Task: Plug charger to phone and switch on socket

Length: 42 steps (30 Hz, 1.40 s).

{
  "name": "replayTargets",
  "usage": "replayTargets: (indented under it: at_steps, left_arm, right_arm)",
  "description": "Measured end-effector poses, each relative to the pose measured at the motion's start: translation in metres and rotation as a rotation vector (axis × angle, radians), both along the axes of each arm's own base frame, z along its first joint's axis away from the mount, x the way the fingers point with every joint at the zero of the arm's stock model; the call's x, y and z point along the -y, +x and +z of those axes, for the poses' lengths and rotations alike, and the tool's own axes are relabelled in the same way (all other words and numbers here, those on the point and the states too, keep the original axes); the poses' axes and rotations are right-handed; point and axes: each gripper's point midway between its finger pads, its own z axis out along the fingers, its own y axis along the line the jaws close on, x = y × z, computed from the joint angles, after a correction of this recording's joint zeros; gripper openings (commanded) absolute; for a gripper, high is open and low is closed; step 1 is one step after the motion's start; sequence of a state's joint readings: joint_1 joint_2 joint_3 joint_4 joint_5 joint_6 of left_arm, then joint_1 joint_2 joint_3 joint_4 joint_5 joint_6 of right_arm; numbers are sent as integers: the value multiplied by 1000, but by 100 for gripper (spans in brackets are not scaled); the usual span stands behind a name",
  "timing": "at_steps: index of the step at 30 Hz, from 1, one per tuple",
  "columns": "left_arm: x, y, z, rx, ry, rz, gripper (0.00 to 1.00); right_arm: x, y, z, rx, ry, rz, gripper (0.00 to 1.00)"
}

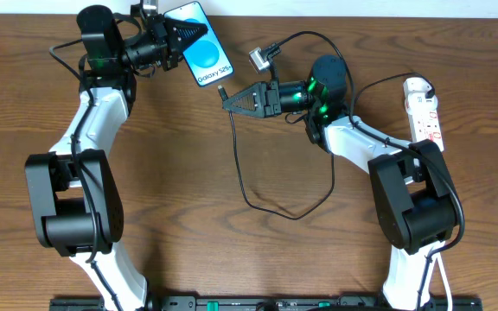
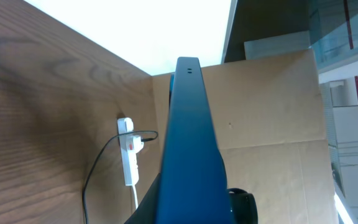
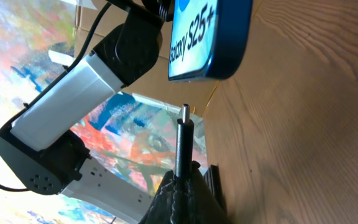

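Note:
The phone (image 1: 204, 50), blue screen up with "Galaxy S25" text, is held at the table's far left-centre by my left gripper (image 1: 187, 36), shut on its upper end. In the left wrist view the phone (image 2: 188, 137) fills the middle and hides the jaws. My right gripper (image 1: 230, 99) is shut on the charger (image 1: 249, 186) just behind its plug tip (image 1: 221, 89), a short way from the phone's lower end. In the right wrist view the plug tip (image 3: 184, 115) points at the phone's bottom edge (image 3: 211, 43), with a small gap between them. The socket (image 1: 424, 108) lies at the far right.
The black cable loops over the table's middle (image 1: 275, 212) and runs back towards the socket (image 2: 129, 158). A white cord (image 2: 133, 199) leaves the socket. A cardboard sheet (image 2: 272, 99) stands beyond the table's right edge. The left arm (image 3: 86, 81) is close by the phone.

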<state>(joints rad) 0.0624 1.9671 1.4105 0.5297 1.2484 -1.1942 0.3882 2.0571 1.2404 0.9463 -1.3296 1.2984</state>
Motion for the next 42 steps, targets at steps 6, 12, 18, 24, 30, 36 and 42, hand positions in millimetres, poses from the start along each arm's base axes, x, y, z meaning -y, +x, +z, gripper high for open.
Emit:
replayTargets:
  at_steps: [6, 12, 18, 24, 30, 36, 42]
  left_arm:
    - [0, -1, 0, -3, -2, -6, 7]
    - [1, -2, 0, -6, -4, -10, 7]
    - [3, -2, 0, -6, -4, -15, 7]
    - [11, -4, 0, -6, -4, -30, 7]
    - [11, -4, 0, -3, -2, -30, 7]
    - [10, -4, 0, 14, 6, -28, 7]
    - [10, -4, 0, 14, 6, -28, 7]
  right_arm:
    - [3, 3, 0, 0, 0, -10, 1]
    - [4, 4, 0, 0, 0, -13, 1]
    - [4, 4, 0, 0, 0, -13, 1]
    - [4, 4, 0, 0, 0, -13, 1]
    - [4, 4, 0, 0, 0, -13, 1]
    - [4, 3, 0, 2, 0, -5, 1]
    - [4, 1, 0, 2, -1, 2, 1]
